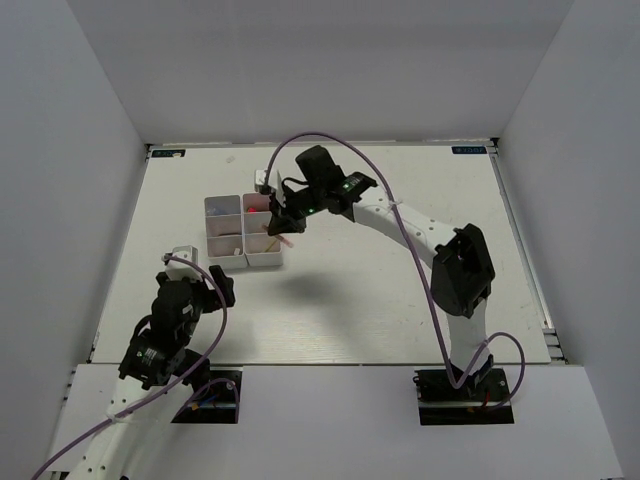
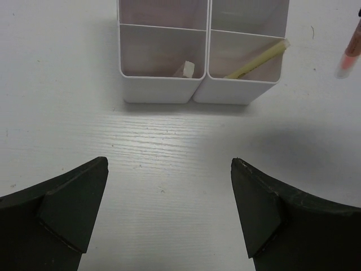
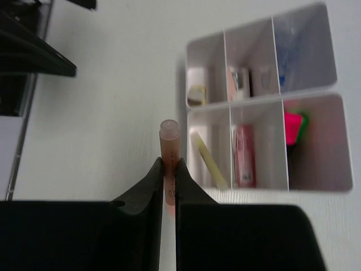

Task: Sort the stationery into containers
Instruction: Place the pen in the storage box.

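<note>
- The white table (image 1: 400, 300) lies under both my hands.
- The tray (image 3: 265, 100), with six compartments, sits just to the right of my right fingertips and straight ahead of my left ones, apart from them.
- My left gripper (image 2: 169, 164) hangs well above bare table with its fingers spread wide and nothing between them.
- My right gripper (image 3: 168, 164) is pressed together on the pinkish pencil (image 3: 168, 141), which sticks out past my fingertips, off the table and beside the tray's edge.
- A pink and green highlighter (image 3: 296, 127) fills the compartment farthest right of that hand.
- A yellowish pencil (image 3: 207, 161) leans in the compartment nearest my right fingers.
- A small pale eraser (image 2: 186, 69) lies in the compartment closest ahead of my left hand.
</note>
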Controlling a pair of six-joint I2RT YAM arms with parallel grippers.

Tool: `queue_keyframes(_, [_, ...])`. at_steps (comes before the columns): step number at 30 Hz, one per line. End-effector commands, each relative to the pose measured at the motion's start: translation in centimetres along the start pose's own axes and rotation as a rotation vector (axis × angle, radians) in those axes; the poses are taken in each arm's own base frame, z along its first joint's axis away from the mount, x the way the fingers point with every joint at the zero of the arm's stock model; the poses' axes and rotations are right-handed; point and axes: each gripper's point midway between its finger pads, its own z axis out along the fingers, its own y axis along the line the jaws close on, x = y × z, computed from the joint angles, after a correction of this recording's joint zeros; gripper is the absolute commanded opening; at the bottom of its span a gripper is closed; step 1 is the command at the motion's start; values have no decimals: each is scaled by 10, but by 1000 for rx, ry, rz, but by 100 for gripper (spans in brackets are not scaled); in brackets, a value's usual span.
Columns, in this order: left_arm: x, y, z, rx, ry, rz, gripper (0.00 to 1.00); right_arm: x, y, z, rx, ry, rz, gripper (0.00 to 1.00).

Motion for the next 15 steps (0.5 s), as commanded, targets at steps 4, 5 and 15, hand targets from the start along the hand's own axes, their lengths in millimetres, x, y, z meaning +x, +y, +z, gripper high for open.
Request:
queue_keyframes(4, [-5, 5, 0, -22, -31, 0, 100, -75, 9, 7, -207, -369, -100, 0])
queue_keyframes(5, [-6, 5, -1, -22, -36, -1, 100, -72, 7, 12, -214, -377, -55, 0])
queue_keyframes(15, [-5, 6, -1, -27, -37, -2, 100, -56, -23, 43, -248, -430, -70, 0])
